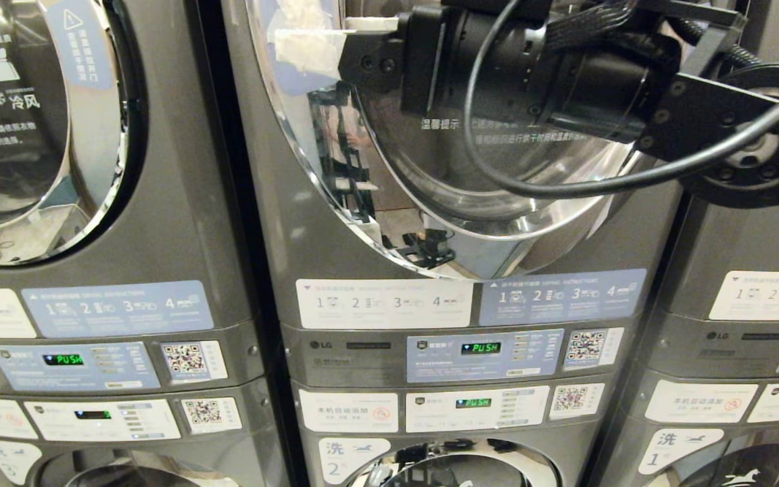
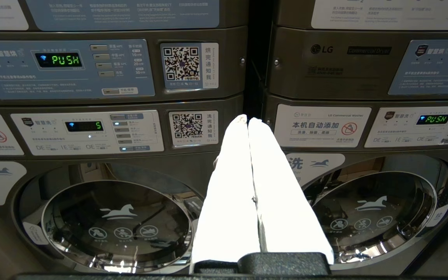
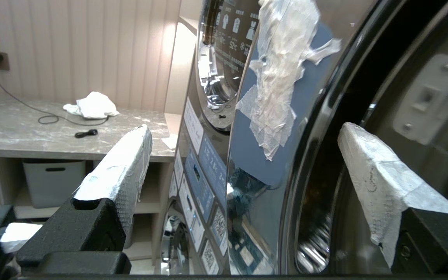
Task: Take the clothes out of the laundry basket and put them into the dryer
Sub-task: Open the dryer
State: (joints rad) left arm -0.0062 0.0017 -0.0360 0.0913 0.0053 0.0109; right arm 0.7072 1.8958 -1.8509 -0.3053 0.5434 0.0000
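The dryer (image 1: 274, 257) is the middle dark grey machine, above the washer labelled 2. Its round chrome-ringed door (image 1: 430, 196) stands ajar. My right arm reaches across the top of the head view, with my right gripper (image 1: 362, 40) at the door's left edge. In the right wrist view the right gripper (image 3: 244, 128) is open and straddles the door's chrome edge (image 3: 263, 186). One white-wrapped finger (image 3: 123, 163) is outside the door and the other (image 3: 371, 171) is behind it, by the drum opening. My left gripper (image 2: 247, 118) is shut on nothing, low in front of the washers. The laundry basket and clothes are out of view.
A same-looking dryer (image 1: 38, 135) stands to the left and another stack (image 1: 734, 325) to the right. Three washer doors (image 2: 115, 221) (image 2: 375, 214) sit below. Crumpled white tape (image 3: 282, 77) sticks to the door. A marble counter (image 3: 33, 132) to the side holds a white cloth (image 3: 91, 105) and a cable.
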